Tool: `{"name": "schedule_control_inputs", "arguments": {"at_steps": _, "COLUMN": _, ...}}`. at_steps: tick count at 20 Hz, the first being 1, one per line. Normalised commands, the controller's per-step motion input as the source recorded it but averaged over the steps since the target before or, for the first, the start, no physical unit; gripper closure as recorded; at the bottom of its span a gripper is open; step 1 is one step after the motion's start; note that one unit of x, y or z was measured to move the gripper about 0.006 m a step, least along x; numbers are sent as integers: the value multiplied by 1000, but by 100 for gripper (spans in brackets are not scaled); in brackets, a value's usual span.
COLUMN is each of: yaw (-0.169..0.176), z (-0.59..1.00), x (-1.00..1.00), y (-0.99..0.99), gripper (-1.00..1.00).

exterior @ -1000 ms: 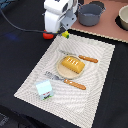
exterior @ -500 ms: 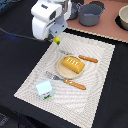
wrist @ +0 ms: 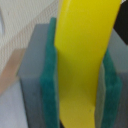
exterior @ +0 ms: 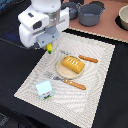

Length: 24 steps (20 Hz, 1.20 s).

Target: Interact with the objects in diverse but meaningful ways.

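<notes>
My gripper [exterior: 48, 46] hangs over the placemat's far corner on the exterior view's left, shut on the small yellow banana [exterior: 49, 48], whose tip pokes out below the hand. The wrist view shows the banana [wrist: 85, 60] squeezed between the green pads [wrist: 49, 80] of the grey fingers. A golden-orange scored bread loaf [exterior: 72, 65] lies on a small wooden plate [exterior: 63, 74] in the middle of the mat. The white-and-light-blue cube carton [exterior: 44, 89] stands near the mat's front corner. No red fruit is in view.
A striped placemat [exterior: 95, 95] covers the dark table. A wooden-handled fork [exterior: 70, 82] lies in front of the plate and a wooden-handled knife [exterior: 86, 58] behind it. Grey pots [exterior: 92, 13] stand at the back, with a bowl [exterior: 122, 17] at the exterior view's right.
The arm has swung toward the exterior view's left and nearer the camera, carrying the banana away from the back of the mat. Bread, carton and cutlery have stayed put.
</notes>
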Motion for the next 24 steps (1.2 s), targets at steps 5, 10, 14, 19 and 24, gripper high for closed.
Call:
{"name": "schedule_control_inputs", "arguments": {"at_steps": 5, "yaw": -77, "z": -223, "x": 129, "y": 0, "gripper": 100}}
{"name": "schedule_control_inputs", "arguments": {"at_steps": 10, "yaw": -55, "z": -223, "x": 146, "y": 0, "gripper": 100}}
{"name": "schedule_control_inputs", "arguments": {"at_steps": 14, "yaw": -37, "z": -232, "x": 141, "y": 0, "gripper": 100}}
{"name": "schedule_control_inputs", "arguments": {"at_steps": 19, "yaw": -25, "z": -187, "x": 55, "y": 0, "gripper": -100}}
{"name": "schedule_control_inputs", "arguments": {"at_steps": 24, "yaw": -15, "z": -27, "x": 8, "y": 0, "gripper": -100}}
